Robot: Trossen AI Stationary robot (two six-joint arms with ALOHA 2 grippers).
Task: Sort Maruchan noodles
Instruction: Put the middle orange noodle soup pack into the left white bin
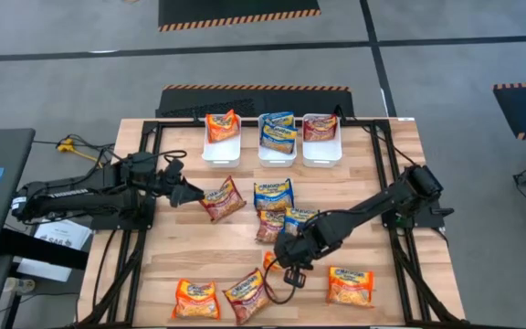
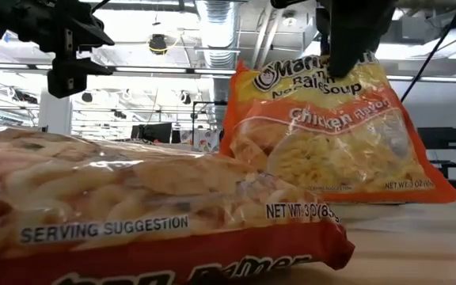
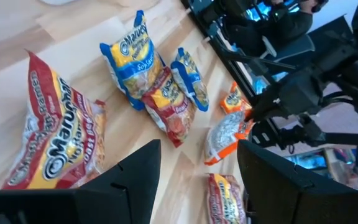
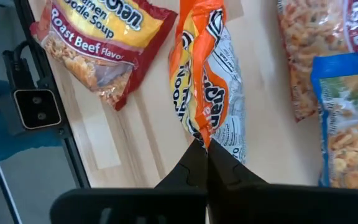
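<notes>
Sorting was partly done: the three white bins (image 1: 220,153) at the counter's far edge each held packets, orange, blue and dark red, while about nine Maruchan noodles lay loose across the middle and near edge. The right claw (image 4: 207,148) was clenched on the edge of an orange chicken packet (image 4: 207,74), lifting it near the counter's near edge. The left claw (image 3: 197,163) hung released, holding nothing, beside a roast beef packet (image 3: 48,134).

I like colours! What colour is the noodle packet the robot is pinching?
Orange noodle packet, clearest in the low view.

Three white bins (image 1: 220,152) holding noodle packets, loose packets (image 1: 273,194) on wooden table (image 1: 400,164), two dark arms.
</notes>
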